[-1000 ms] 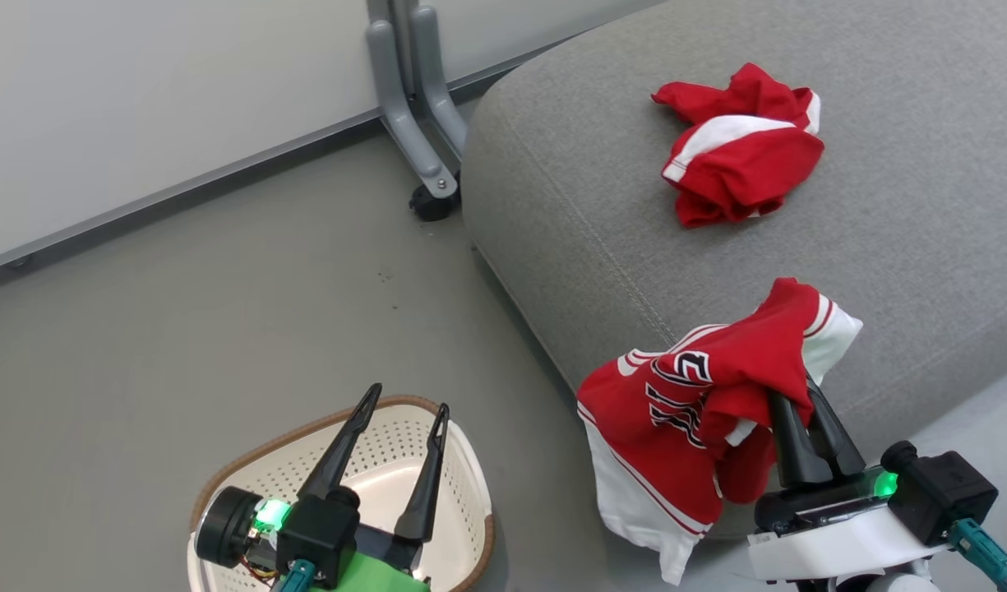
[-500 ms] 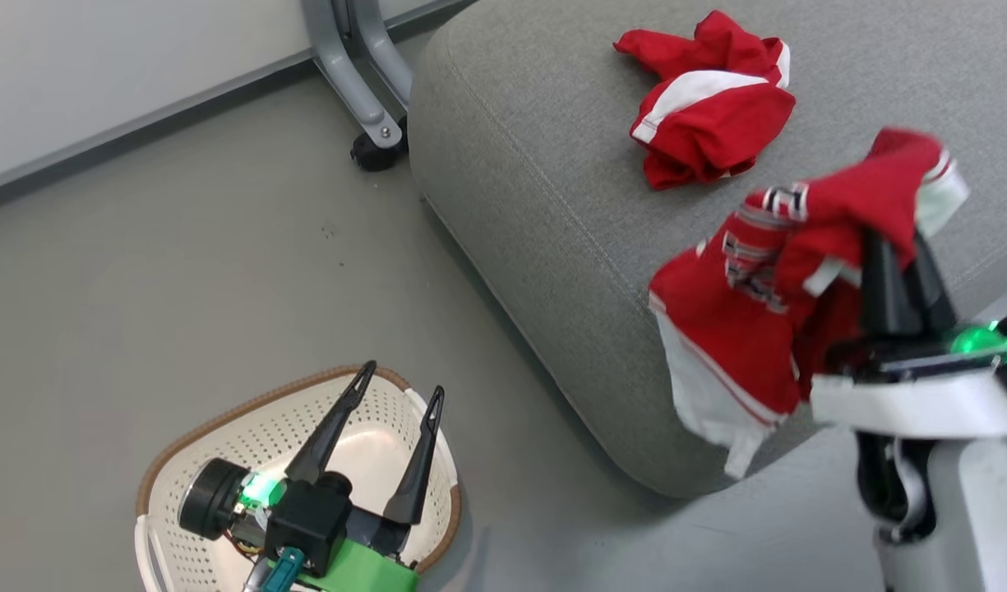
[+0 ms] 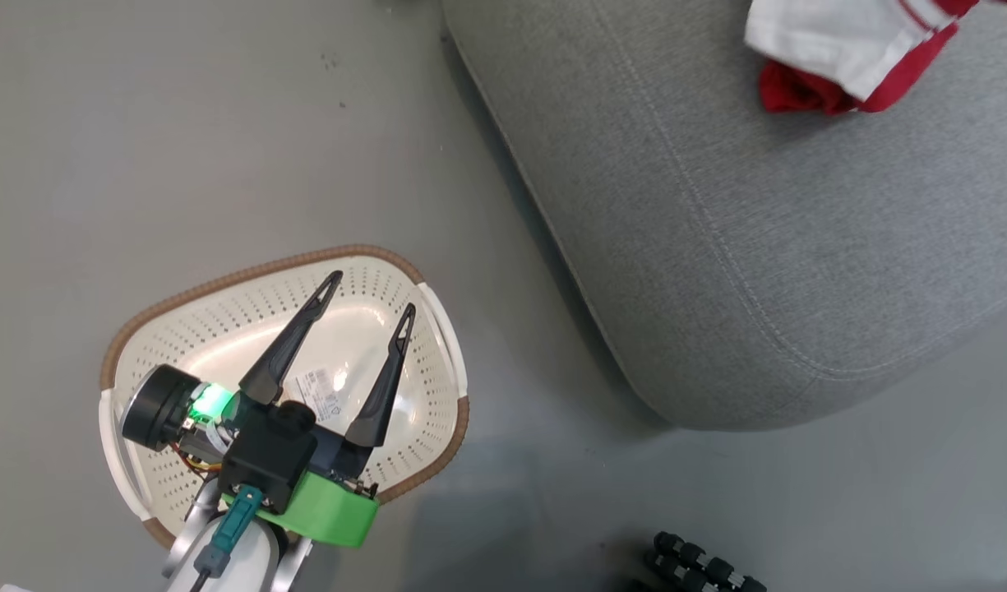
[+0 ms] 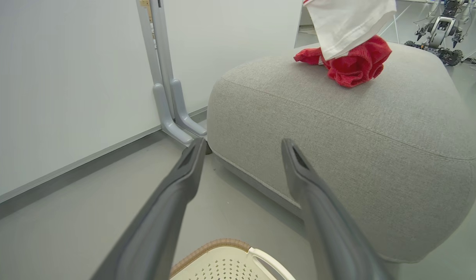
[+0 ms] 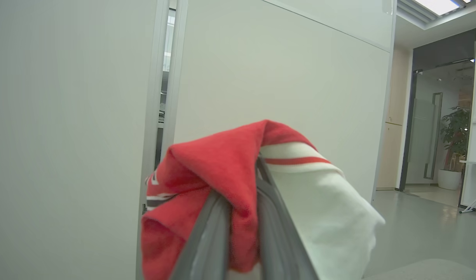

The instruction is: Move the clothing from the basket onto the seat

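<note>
Red jersey (image 5: 222, 163) clamped in the right gripper (image 5: 243, 186); left gripper (image 3: 372, 292) spread wide above the basket (image 3: 174, 329); second garment (image 4: 358, 64) lies on the seat (image 3: 758, 247).

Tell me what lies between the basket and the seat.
Only bare grey floor separates the basket from the seat, as the head view shows.

We see bright, even indoor light; shadows soft. Dim shadow on floor (image 3: 552, 353) under seat (image 3: 758, 247) edge. We note glare on glossy bottom of basket (image 3: 182, 316). Ceiling panel (image 5: 442, 6) glows, top right of right wrist view. Fingers of left gripper (image 4: 243, 143) and clothing (image 5: 222, 163) blur near lens.
</note>
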You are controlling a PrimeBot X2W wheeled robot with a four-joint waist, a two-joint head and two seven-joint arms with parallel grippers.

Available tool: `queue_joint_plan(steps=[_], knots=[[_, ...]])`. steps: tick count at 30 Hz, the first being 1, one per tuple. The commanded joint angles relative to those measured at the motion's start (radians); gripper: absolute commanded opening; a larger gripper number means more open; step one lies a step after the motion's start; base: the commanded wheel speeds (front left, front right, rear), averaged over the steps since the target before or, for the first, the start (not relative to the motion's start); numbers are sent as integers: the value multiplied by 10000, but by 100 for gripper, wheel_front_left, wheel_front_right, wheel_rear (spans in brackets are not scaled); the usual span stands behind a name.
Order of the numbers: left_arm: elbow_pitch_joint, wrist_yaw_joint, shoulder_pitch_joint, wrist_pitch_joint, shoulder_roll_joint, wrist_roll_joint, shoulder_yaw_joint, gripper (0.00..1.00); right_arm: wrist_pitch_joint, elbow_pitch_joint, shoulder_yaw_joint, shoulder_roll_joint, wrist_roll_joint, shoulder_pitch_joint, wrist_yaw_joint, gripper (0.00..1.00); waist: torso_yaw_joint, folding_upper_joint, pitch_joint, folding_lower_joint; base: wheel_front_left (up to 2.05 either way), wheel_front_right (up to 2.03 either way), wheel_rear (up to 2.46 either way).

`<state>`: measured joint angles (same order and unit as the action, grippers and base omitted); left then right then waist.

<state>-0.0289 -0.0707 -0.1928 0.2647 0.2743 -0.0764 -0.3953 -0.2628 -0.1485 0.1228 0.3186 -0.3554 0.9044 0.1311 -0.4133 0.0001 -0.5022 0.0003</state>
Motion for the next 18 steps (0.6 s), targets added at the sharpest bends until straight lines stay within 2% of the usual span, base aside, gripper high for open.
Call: queue_joint_plan(steps=[1, 5, 10, 15, 18], knots=[[-50, -53, -277, -7, 129, 23, 2, 100, -29, -368, 144, 167, -65, 467, -7, 0, 788, -1, -1495, -3, 0, 0, 0], [-89, -85, -484, -7, 166, 15, -21, 100, -29, -1619, 420, 724, 6, 1144, -7, 0, 942, -1, -1926, -3, 0, 0, 0], [-33, -69, -573, -7, 177, -7, -30, 100, -29, -3024, 773, 1008, -54, 595, -8, 0, 1004, -1, -2186, -3, 0, 0, 0], [150, -136, -484, -7, 203, -140, -120, 100, -29, -4390, 1220, 540, 35, -353, -8, 0, 829, -1, -2152, -3, 0, 0, 0], [188, -149, -601, -6, 192, -148, -171, 100, -30, -4729, 1214, 328, -78, -665, -10, 0, 721, -1, -2048, -3, 0, 0, 0]])
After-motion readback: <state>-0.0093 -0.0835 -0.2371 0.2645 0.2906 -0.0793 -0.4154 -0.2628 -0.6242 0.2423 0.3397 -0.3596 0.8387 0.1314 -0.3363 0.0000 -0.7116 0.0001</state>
